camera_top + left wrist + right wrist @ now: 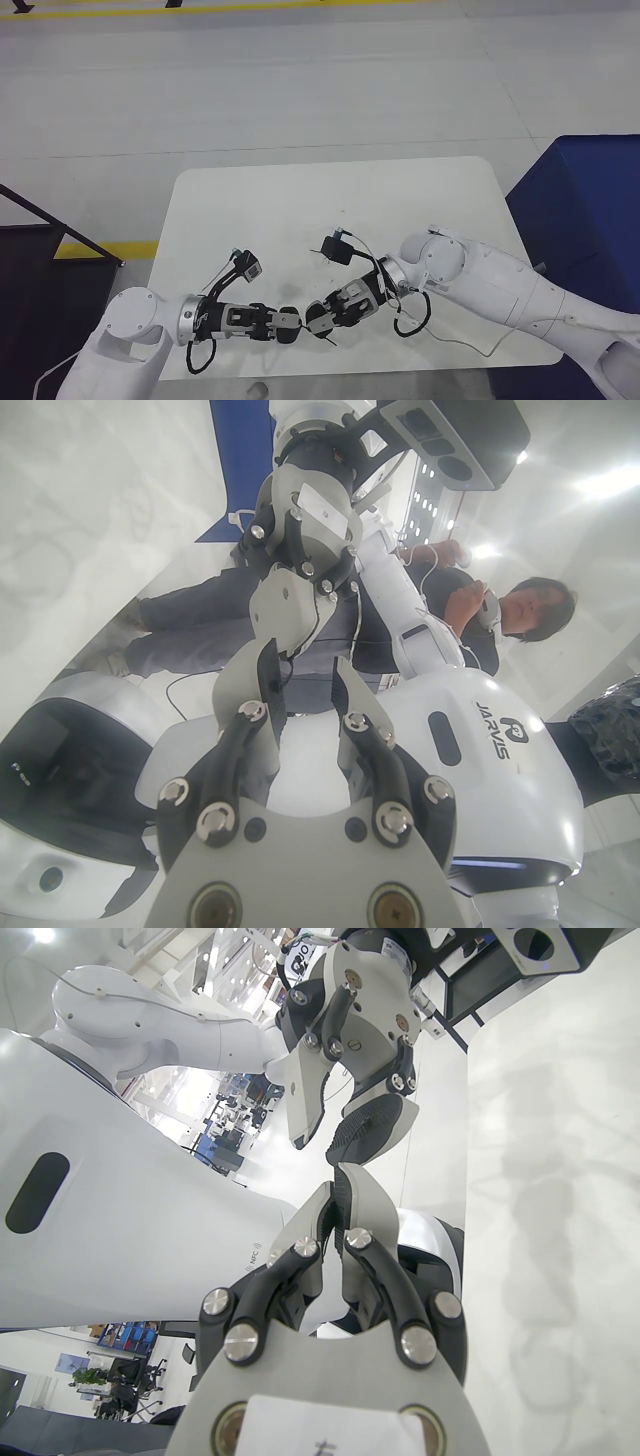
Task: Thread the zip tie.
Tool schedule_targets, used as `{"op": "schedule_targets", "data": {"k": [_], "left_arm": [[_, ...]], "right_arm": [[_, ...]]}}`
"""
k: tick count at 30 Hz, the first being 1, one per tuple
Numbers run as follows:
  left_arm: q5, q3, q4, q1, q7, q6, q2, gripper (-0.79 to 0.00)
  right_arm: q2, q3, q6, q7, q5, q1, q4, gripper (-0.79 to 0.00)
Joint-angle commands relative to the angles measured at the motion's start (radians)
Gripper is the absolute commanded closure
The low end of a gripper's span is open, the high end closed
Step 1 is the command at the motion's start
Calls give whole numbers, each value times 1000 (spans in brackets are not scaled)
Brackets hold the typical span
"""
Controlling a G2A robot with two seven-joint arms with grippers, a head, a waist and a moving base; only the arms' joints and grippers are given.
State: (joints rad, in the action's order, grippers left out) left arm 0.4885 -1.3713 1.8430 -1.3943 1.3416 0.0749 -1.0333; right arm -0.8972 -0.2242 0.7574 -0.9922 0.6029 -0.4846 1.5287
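Right gripper (337, 1178) closed; left gripper (305, 652) open; zip tie (329, 342) thin, dark

Paper label (325, 1430) on right gripper (336, 1188) housing — print cut off, illegible.

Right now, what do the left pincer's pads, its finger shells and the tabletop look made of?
The left pincer has pads that look like rubber: matte black, fine gridded tread. Its fingers: grey satin shells, moulded plastic or coated metal, can't tell which. The table: smooth, even white, likely laminate or painted board.
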Motion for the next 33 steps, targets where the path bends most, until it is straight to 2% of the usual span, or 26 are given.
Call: {"op": "schedule_targets", "data": {"k": [1,2,3,9,10,11,21,23,25,28,31,33], "left_arm": [[1,0,2,-3,-1,-2,2,-102],[1,0,3,-5,-2,-3,3,-68],[2,0,4,-6,-3,-3,4,0],[-5,6,10,-10,-7,-8,9,0],[-5,7,10,-11,-8,-9,9,0],[-3,7,10,-11,-9,-11,10,0],[-31,-8,19,-30,-18,-54,18,0],[-31,-8,19,-30,-18,-54,18,0],[17,-21,24,-37,-58,-54,16,0],[126,-78,38,-66,-132,-107,14,0],[207,-115,71,-117,-257,-209,6,0],[216,-117,88,-142,-282,-256,4,0]], "right_arm": [[0,-13,-4,-4,-5,-10,2,0],[0,-20,-6,-6,-7,-16,3,0],[0,-25,-7,-11,-12,-20,6,0],[0,-60,-18,-32,-26,-48,16,0],[0,-66,-20,-34,-27,-52,16,-314],[-1,-71,-25,-37,-23,-58,16,-785],[-1,-73,-25,-36,-19,-60,16,-785],[-1,-77,20,-50,-6,-78,66,-785],[7,-106,51,-19,87,-97,68,-785],[29,-157,84,13,255,-133,37,-785],[48,-203,79,9,375,-172,18,-785],[58,-234,57,-14,405,-190,-14,-785]]}}
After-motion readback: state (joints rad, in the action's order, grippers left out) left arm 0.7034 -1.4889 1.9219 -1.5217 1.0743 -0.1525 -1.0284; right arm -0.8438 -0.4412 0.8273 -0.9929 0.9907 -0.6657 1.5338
